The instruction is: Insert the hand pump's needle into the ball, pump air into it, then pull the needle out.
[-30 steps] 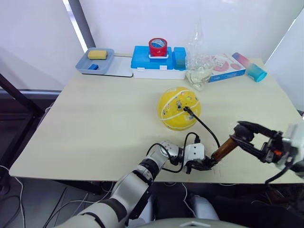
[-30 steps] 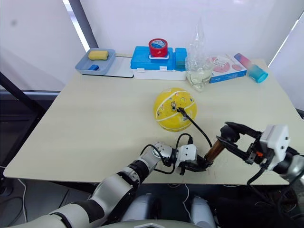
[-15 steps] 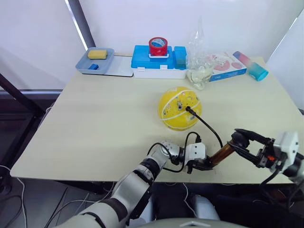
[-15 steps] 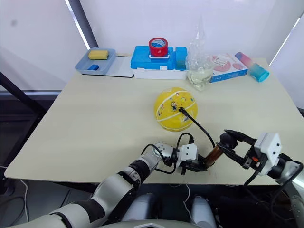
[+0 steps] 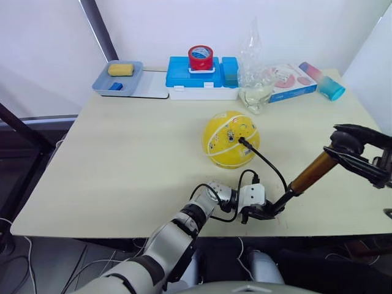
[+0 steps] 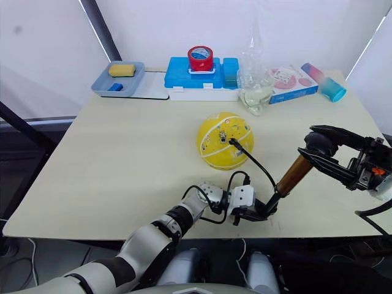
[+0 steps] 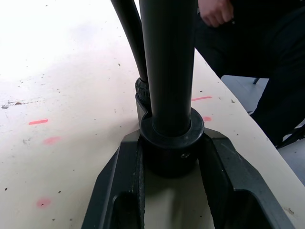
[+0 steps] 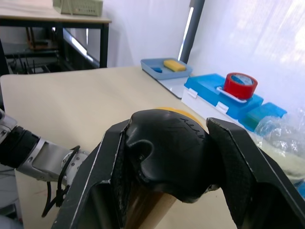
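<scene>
Slanting up from the beige desk [image 5: 122, 153], the slim gold-bronze hand pump [image 5: 311, 174] had its black base clamped in the left hand [image 5: 264, 211] and its T-handle gripped by the right hand [image 5: 346, 147]; its thin black hose [image 5: 264, 160] reached the round yellow ball [image 5: 231, 139].

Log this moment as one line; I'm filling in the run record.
phase: pumping | needle: in ball | left gripper: shut on hand pump base | right gripper: shut on T-handle

From my right wrist camera I see the right gripper [image 8: 164, 164] with its jaws clamped on the hand pump's black T-handle [image 8: 167, 152]. Behind it peeks the ball [image 8: 178, 112]. Farther along the worktop [image 8: 71, 100] sit a blue box [image 8: 214, 98] carrying a red tape roll [image 8: 240, 86] and a tray [image 8: 164, 69].
</scene>
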Controlling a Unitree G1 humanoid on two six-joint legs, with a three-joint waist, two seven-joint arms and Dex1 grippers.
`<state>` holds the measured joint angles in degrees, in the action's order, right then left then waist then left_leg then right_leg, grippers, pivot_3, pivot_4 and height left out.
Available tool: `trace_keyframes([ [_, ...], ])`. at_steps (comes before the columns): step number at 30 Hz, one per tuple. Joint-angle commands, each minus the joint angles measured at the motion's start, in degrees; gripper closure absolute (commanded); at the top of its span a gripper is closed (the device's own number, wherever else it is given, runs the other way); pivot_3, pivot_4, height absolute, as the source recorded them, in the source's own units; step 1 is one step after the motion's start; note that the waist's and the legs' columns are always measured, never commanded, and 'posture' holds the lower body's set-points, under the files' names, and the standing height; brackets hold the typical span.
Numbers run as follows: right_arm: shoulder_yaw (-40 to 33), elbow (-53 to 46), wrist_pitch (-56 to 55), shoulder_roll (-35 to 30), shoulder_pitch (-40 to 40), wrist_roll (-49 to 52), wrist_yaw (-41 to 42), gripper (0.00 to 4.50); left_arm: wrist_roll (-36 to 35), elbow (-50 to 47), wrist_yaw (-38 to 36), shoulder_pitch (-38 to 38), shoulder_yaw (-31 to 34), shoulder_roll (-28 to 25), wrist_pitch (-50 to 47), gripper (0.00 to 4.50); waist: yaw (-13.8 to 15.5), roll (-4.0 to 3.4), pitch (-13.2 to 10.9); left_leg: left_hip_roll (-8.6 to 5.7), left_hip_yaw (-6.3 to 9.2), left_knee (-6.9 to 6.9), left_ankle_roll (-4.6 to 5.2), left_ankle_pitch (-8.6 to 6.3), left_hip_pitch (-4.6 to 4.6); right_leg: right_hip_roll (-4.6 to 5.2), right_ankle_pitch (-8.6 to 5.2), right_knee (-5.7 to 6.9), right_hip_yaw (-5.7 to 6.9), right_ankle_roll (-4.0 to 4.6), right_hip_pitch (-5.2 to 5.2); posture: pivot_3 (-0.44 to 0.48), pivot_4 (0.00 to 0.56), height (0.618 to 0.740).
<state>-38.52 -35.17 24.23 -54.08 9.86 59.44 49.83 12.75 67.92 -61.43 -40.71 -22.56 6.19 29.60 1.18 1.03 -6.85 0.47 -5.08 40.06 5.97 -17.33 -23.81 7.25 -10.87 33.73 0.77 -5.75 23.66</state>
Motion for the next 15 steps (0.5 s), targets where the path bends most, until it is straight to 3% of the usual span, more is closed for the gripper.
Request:
trace_keyframes([
  [1, 2.3, -1.8, 0.0, 1.2, 2.4, -3.3, 1.7, 2.58, 1.7, 2.1, -0.3, 1.4, -0.9, -1.3, -1.4, 3.40, 0.0, 0.13, 0.1, -0.05, -0.02, 0.00, 0.02, -0.04, 0.06, 0.03, 0.01, -0.01, -0.01, -0.02, 0.01, 0.000, 0.150, 0.737],
  [7, 13.5, 1.7, -5.5, 7.3, 5.8, -14.5, 3.9, 2.58, 1.2, 1.9, -0.6, 1.4, -0.5, -0.9, -2.0, 3.40, -0.1, 0.43, 0.4, -0.12, -0.10, 0.10, 0.11, -0.26, 0.23, -0.01, 0.04, 0.02, -0.16, -0.06, 0.10, 0.000, 0.150, 0.737],
  [15, 26.8, 13.6, -18.4, 16.6, 8.1, -31.0, 3.8, 2.58, 0.9, 1.7, -0.6, 1.5, -0.1, -0.6, -1.9, 3.40, -0.1, 0.50, 0.7, -0.12, -0.16, 0.10, 0.03, -0.50, 0.61, -0.15, 0.04, 0.11, -0.27, -0.04, 0.12, 0.000, 0.150, 0.737],
])
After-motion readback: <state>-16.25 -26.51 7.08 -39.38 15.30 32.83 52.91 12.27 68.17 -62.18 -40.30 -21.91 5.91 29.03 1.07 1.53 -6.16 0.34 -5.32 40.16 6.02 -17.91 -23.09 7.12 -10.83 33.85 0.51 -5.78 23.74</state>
